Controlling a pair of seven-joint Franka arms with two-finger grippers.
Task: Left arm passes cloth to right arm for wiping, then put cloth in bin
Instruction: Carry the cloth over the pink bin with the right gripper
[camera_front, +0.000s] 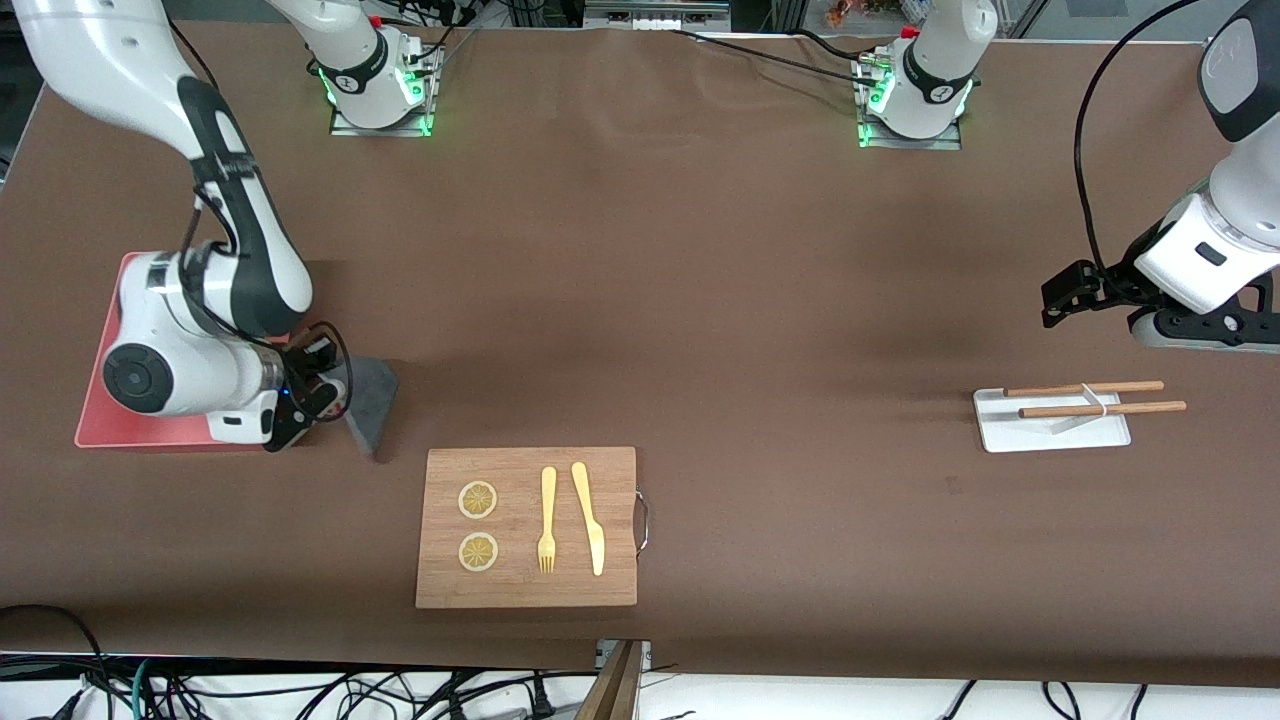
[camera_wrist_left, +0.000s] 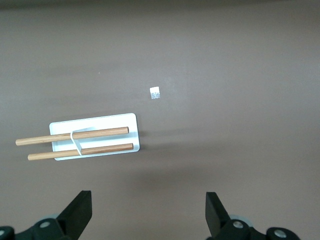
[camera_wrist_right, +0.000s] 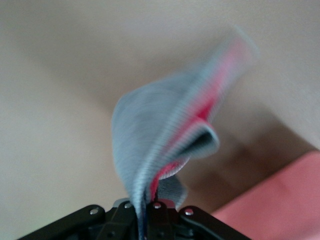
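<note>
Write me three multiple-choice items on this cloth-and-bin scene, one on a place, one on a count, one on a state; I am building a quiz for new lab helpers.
1. Where does the cutting board lie compared with the bin?
A. nearer to the front camera
B. inside it
C. farther from the front camera

2. How many lemon slices lie on the board?
A. one
B. two
C. four

3. What state is the right tool in?
A. open and empty
B. shut on the cloth
C. shut on the fork

Answers:
1 A, as the board sits lower in the front view than the pink bin.
2 B, as one slice lies above another beside the fork and knife.
3 B, as the right wrist view shows the grey and red cloth pinched at the tool, by the bin's edge. The left tool waits open over the table near the white tray.
</note>
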